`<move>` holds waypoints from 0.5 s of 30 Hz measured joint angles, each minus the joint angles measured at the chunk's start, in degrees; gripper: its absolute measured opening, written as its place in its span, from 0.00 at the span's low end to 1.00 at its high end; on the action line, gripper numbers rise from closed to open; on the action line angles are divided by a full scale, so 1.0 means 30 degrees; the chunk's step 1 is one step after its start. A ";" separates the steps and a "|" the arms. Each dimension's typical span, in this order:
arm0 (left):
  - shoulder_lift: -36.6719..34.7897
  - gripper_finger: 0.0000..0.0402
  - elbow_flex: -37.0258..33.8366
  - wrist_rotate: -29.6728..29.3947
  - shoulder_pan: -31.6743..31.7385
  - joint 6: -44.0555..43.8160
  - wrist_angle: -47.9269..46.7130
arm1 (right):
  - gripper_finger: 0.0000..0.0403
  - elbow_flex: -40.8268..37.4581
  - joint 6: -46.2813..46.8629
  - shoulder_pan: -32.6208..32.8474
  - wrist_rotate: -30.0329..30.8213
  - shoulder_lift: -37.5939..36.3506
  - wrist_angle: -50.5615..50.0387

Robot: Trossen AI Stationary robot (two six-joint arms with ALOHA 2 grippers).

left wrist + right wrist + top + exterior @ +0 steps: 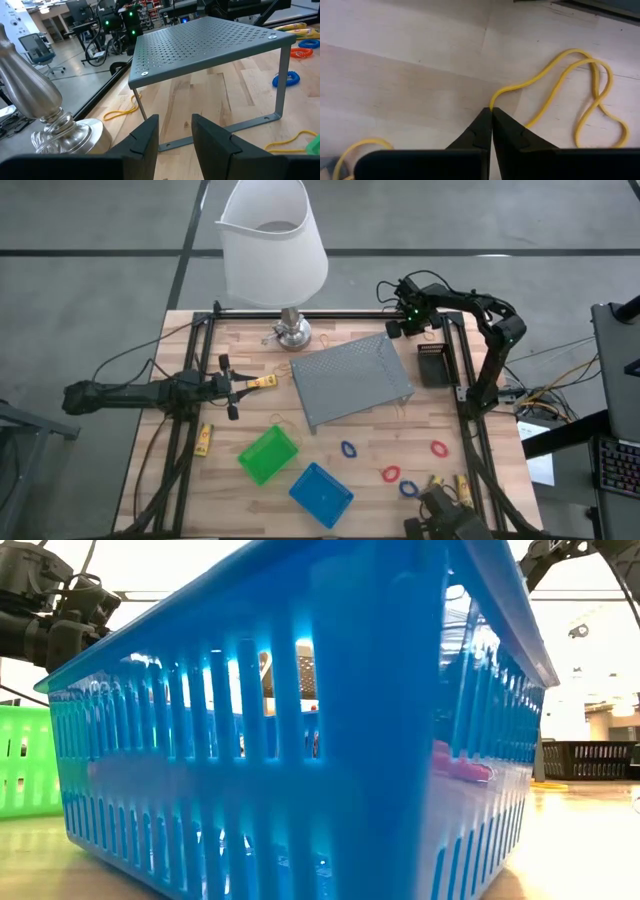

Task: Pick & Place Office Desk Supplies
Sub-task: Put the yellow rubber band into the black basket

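Grey mesh tray (pixel 352 380) at table centre, beside lamp (pixel 274 242); green bin (pixel 267 455) and blue bin (pixel 321 493) near front edge; left gripper (pixel 233 386) parted, nothing visibly between fingers, beside yellow stick (pixel 262 383); right gripper (pixel 491 113) at far right corner, clamped on yellow rubber band (pixel 572 95); red and blue loops (pixel 391 474) near front right.

The wooden table (pixel 360 442) has pale butcher-block planks and stands on a grey floor (pixel 90 290) crossed by darker seams. At its far edge a lamp (pixel 272 242) with a white shade rises from a silvery base (pixel 55 131). To the right of the table sits a dark desk (pixel 620 420) with cables trailing beside it. Beyond the table the room opens out — an office chair (pixel 36 50), workbenches with monitors (pixel 80 11) and bright ceiling lights (pixel 590 602).
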 joint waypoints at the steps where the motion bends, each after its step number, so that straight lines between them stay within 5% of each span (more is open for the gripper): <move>1: 0.0000 0.29 -0.0007 -0.0003 -0.0007 -0.0003 0.0007 | 0.02 0.0000 -0.0007 0.0027 -0.0007 -0.0357 -0.0067; 15: 0.0000 0.29 -0.0003 0.0000 -0.0003 -0.0004 0.0000 | 0.02 -0.0080 -0.0162 0.0436 0.0964 -0.4595 -0.0439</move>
